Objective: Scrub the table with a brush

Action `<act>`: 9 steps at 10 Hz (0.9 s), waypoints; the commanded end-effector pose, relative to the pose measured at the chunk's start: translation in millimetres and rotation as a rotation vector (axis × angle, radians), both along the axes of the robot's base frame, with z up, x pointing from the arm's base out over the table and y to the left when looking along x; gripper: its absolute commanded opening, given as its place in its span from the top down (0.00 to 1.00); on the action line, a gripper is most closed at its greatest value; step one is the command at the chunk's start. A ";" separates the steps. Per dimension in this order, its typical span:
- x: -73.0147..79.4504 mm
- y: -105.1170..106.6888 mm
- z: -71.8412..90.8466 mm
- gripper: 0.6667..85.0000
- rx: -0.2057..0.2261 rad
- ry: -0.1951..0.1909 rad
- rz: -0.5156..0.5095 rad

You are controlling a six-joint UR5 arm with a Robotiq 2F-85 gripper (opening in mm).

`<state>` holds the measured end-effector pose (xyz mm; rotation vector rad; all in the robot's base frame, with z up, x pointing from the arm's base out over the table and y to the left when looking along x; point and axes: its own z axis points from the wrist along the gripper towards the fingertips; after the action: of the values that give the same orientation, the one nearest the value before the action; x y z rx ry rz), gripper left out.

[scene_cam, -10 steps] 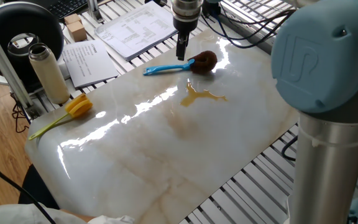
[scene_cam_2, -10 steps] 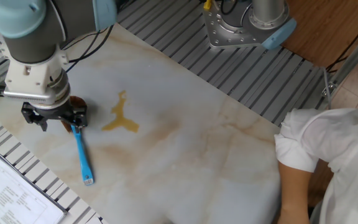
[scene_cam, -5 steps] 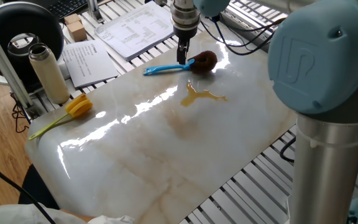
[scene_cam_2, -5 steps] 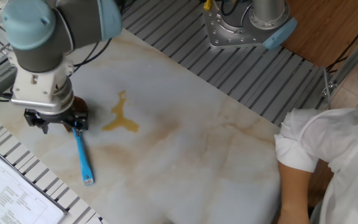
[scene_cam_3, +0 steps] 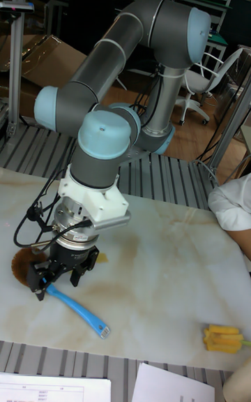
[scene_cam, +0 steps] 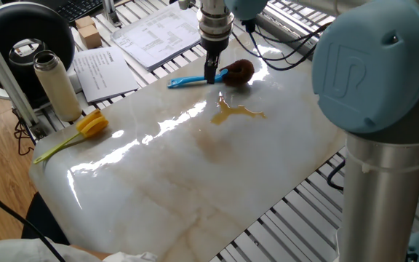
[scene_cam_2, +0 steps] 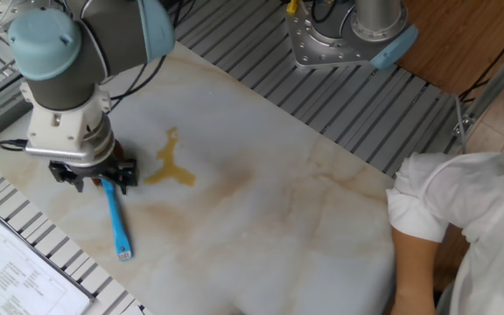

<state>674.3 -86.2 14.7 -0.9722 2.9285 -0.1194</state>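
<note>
The brush lies on the marble table [scene_cam: 195,189], its blue handle [scene_cam: 188,80] pointing left and its brown fuzzy head [scene_cam: 239,70] to the right. My gripper [scene_cam: 211,75] is low over the handle, right beside the head. Seen from the other fixed view, the gripper [scene_cam_2: 94,177] is open, with the blue handle [scene_cam_2: 117,223] running out from between its spread fingers and the head mostly hidden beneath it. The tall fixed view shows the gripper [scene_cam_3: 61,273] straddling the handle [scene_cam_3: 80,311], the head [scene_cam_3: 23,264] at its left. An amber stain [scene_cam: 235,111] lies close by.
A yellow sponge brush lies at the slab's left corner. A steel bottle [scene_cam: 57,84], papers [scene_cam: 158,33] and a small box [scene_cam: 87,30] sit off the slab. A person's white sleeve [scene_cam_2: 462,227] reaches the near edge. The arm's base [scene_cam_2: 348,35] stands on the slatted frame.
The gripper has come down onto the brush handle and shifted slightly along it away from the head. The brush, sponge brush and stain have not moved.
</note>
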 end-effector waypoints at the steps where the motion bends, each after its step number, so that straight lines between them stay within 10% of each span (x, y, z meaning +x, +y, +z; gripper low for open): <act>1: 5.4 18.1 -6.8 0.14 0.052 0.002 -0.015; 9: 24.7 54.2 0.4 0.21 0.141 -0.031 0.098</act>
<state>693.5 -46.7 10.6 -1.0086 2.8761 0.0071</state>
